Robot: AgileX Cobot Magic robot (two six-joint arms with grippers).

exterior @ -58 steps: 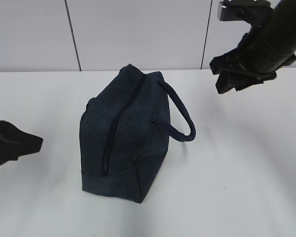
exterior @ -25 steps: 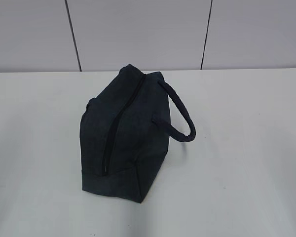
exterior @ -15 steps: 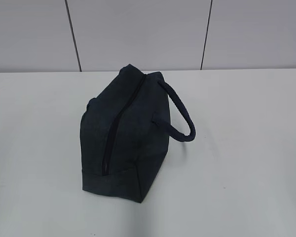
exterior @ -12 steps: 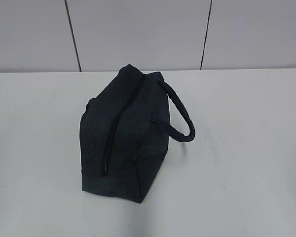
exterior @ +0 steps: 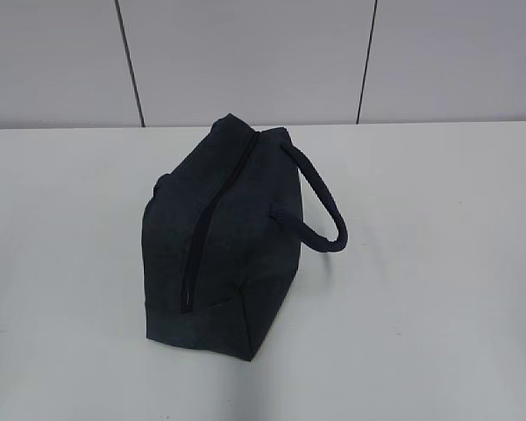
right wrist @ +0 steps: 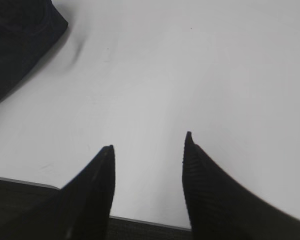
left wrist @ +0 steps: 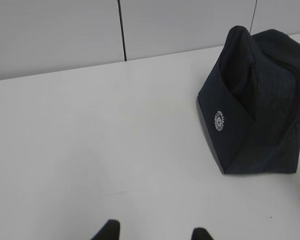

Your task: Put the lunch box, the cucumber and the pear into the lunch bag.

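The dark navy lunch bag [exterior: 223,237] stands on the white table [exterior: 438,263], its zipper [exterior: 212,219] shut along the top and its looped handle [exterior: 320,206] hanging to the right. It also shows in the left wrist view [left wrist: 260,105] at the right, and its corner in the right wrist view [right wrist: 20,40] at top left. My left gripper [left wrist: 152,231] is open and empty over bare table, well left of the bag. My right gripper [right wrist: 149,142] is open and empty near the table's front edge. Neither gripper shows in the exterior view. The lunch box, cucumber and pear are out of view.
A grey panelled wall [exterior: 245,61] runs behind the table. The table's front edge [right wrist: 140,220] lies just under my right fingers.
Both arms, in the exterior view 2.3 s ago, have withdrawn out of that view. The bag has not moved.
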